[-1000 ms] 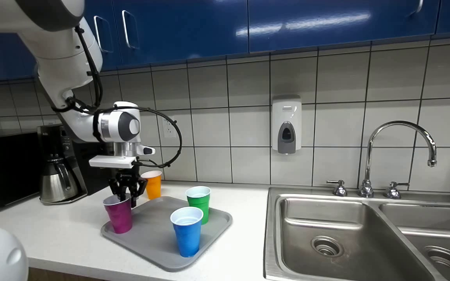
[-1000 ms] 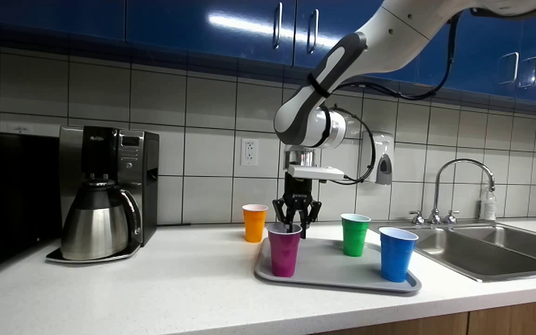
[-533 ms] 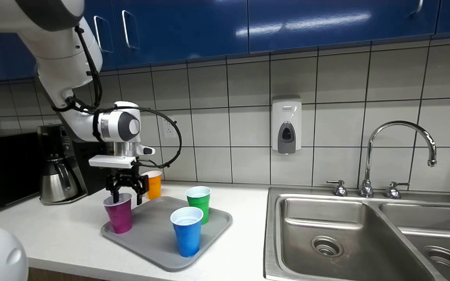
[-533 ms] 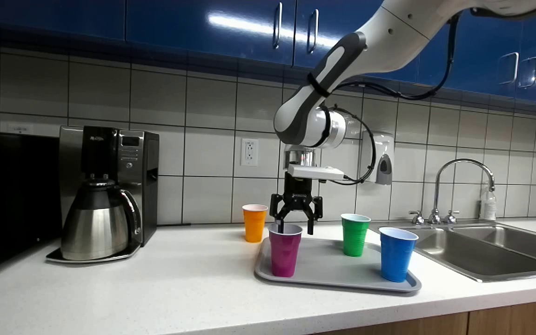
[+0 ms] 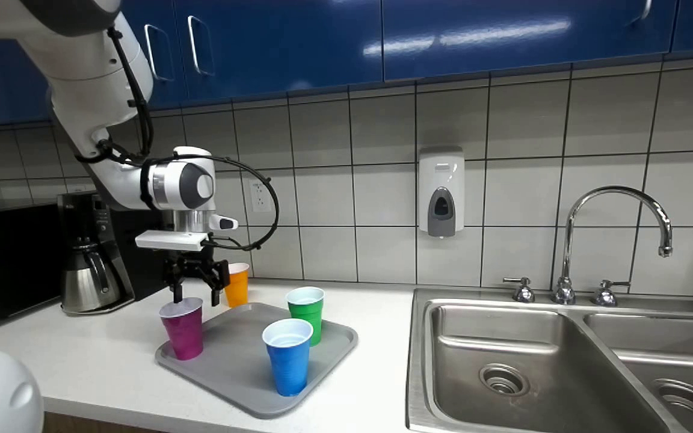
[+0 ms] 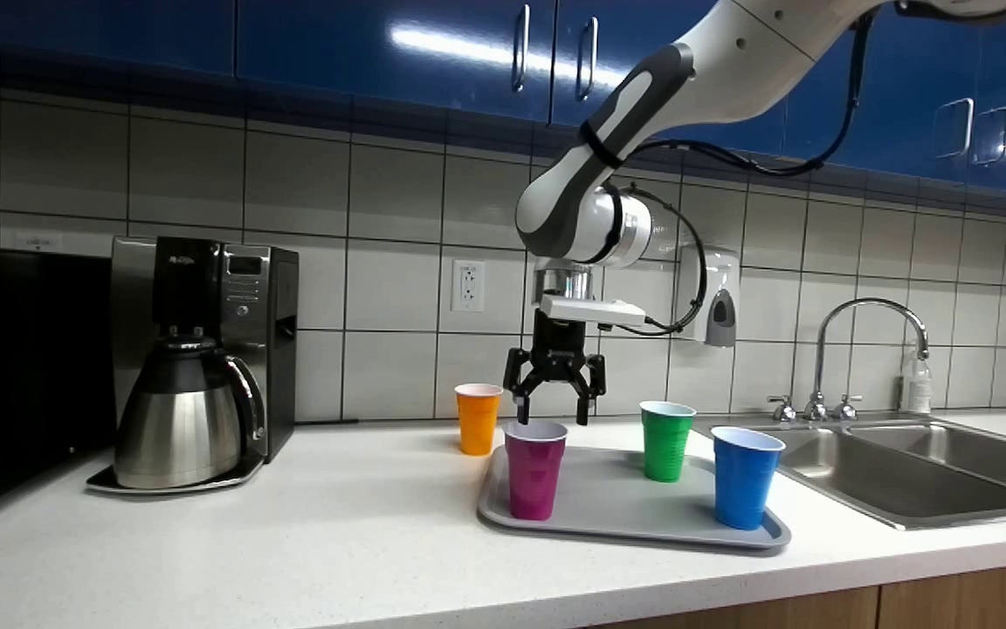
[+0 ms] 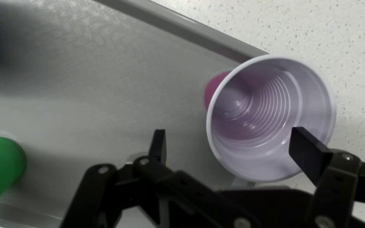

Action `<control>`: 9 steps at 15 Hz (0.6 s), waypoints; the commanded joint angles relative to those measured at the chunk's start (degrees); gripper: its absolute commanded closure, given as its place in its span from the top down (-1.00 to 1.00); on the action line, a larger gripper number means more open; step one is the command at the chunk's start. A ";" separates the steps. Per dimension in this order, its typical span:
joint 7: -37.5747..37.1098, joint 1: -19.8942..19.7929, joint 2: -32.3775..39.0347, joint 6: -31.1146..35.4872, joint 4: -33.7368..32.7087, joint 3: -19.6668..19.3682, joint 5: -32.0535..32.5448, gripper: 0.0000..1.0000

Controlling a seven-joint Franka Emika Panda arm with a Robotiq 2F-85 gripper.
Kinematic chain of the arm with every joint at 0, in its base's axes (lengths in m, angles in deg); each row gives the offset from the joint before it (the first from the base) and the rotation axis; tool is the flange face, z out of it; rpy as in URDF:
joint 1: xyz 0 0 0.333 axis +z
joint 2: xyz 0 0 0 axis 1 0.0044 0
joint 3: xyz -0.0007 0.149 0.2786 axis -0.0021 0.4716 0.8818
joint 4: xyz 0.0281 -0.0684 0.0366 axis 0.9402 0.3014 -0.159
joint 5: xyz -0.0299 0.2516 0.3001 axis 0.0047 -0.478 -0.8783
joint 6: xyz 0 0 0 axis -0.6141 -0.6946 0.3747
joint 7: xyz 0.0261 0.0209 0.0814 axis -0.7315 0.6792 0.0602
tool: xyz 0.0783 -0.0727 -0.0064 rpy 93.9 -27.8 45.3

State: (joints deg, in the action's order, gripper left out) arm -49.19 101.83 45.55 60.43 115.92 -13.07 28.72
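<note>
Hovering wide-spread, empty, near the tapered magenta plastic cup, the black two-fingered gripper, release seemingly done, needs raising.

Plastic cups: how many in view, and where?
4. On the gray tray: the magenta cup, nearest the gripper, plus the green cup and the blue cup. On the counter beside it: the orange cup. Any nested cups could be hidden.

In an exterior view you have: one tool, jaws apart, near the rim of a purple cup; that cup, upright, left end of grey tray; blue cup, near, and green cup, farther, same tray; orange cup, on counter, beyond the tray; steel sink, right.
</note>
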 commanded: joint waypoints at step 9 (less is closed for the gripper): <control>-2.34 -0.36 -2.89 -1.64 -2.21 0.74 -0.88 1.00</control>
State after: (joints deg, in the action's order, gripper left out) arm -49.90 101.84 43.30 60.43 115.19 -13.00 28.72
